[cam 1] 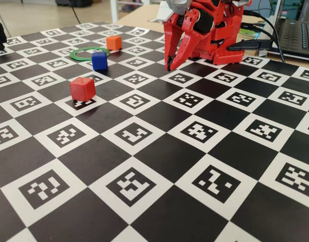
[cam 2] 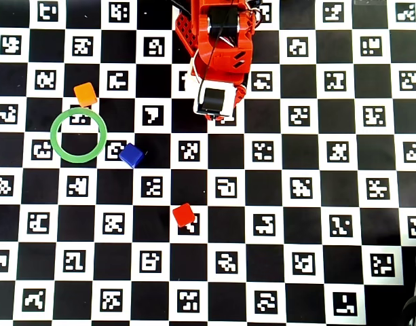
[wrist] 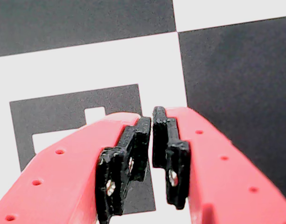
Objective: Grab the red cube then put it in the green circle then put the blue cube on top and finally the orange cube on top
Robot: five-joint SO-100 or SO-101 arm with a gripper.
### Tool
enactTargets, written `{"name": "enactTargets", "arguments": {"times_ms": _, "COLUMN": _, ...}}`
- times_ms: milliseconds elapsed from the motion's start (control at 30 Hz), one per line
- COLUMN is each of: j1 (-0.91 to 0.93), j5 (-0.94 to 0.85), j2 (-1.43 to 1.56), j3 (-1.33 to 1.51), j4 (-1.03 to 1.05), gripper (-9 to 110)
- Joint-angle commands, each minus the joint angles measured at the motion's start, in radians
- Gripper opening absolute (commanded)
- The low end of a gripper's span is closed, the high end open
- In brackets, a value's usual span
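- step in hand: none of the stacking has begun. the gripper (cam 1: pixel 169 66) hangs tucked close to the arm's base, its tips just above the checkered board (cam 1: pixel 159 166), and carries nothing.
- fingers: in the wrist view the gripper (wrist: pixel 152 122) has its black pads (wrist: pixel 132 156) drawn together with only a hairline gap at the tips; closed on nothing, with one printed marker square beneath.
- landmark: the green circle (cam 2: pixel 78 135) lies flat and its open centre is empty, showing board only.
- the red cube (cam 2: pixel 184 214) sits well apart from the green circle, toward the lower right in the overhead view, alone on the board.
- the blue cube (cam 2: pixel 131 155) lies just beside the green circle's lower-right rim; the orange cube (cam 2: pixel 85 94) lies just beside its upper rim. whether either touches the ring cannot be told.
- next move, as a judgement: the fingers must part, then the arm must reach out from the base and descend over the red cube, squared to two opposite faces, before any carry to the green circle.
- view differences: the overhead view gives the true layout around the green circle; the fixed view shows cube height, the red cube (cam 1: pixel 82 88) nearest the camera, the blue cube (cam 1: pixel 99 61) and orange cube (cam 1: pixel 114 43) beside the green circle (cam 1: pixel 88 53), and the tips' clearance above the board. the wrist view alone shows the pads meeting, yet no cube or ring.
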Motion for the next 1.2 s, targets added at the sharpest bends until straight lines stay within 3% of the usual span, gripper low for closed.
{"name": "enactTargets", "arguments": {"times_ms": 0, "j1": 0.006, "j5": -0.003, "j2": 0.052, "j3": 0.044, "j4": 0.092, "gripper": -6}}
{"name": "enactTargets", "arguments": {"times_ms": 1167, "j1": -0.015, "j5": -0.026, "j2": 0.052, "j3": 0.044, "j4": 0.095, "gripper": -6}}
